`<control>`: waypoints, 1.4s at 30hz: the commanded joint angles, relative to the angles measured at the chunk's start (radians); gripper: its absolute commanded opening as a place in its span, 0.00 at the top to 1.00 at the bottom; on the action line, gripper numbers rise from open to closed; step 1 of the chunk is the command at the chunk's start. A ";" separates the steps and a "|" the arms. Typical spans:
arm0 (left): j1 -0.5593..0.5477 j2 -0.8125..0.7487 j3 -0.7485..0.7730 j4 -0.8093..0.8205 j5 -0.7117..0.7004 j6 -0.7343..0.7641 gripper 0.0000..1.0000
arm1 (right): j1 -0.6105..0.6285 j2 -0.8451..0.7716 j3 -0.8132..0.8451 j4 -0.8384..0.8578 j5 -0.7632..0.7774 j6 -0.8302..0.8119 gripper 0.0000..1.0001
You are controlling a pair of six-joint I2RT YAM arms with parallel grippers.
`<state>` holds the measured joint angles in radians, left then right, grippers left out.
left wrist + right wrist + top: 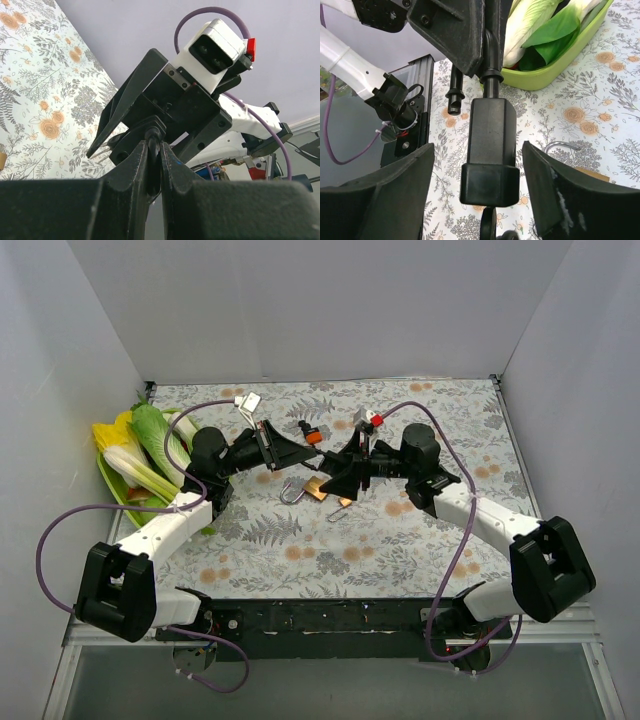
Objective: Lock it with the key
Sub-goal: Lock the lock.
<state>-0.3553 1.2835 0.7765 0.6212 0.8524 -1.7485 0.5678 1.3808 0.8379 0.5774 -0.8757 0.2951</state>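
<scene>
– Padlock (pixel 306 490): where is it?

– In the air above the tabletop (pixel 300 560), about the middle, held by its shackle in the left fingers.

– And its long axis?

– Left to right. The black shackle (pixel 290 493) points left and the black body (pixel 318 487) sits to its right. I'd judge the keyhole to be in the body's right-hand end, though it is too small to see. The shackle is not pushed home.

– What are the fingers doing?

– The left fingers (pixel 127 180) are pressed together, and a black block (pixel 490 150) on a thin stem sticks out from between them. It is the padlock's body. The right fingers (pixel 395 195) are spread wide, one on each side of that block. There is a gap on both sides, and they grip nothing.

– Which set is nearer the lock?

– The left fingers. They hold it by the shackle. The right ones are around the body, without gripping it.

– So what does the next move turn on?

– Alignment, in my judgement. If the keyhole is where I think, the key has to lie along that left-right axis and come in from the right. The right fingers look set to close on the padlock's body first.
</scene>
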 commanded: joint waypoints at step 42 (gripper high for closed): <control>-0.074 -0.055 0.262 -0.805 0.255 1.000 1.00 | -0.013 0.018 0.259 -0.548 -0.405 -0.117 0.99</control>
<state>-0.4278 1.2530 1.0054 -0.1627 1.1221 -0.7750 0.5510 1.4021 1.0134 0.0242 -1.1969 0.1955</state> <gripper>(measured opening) 0.083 0.422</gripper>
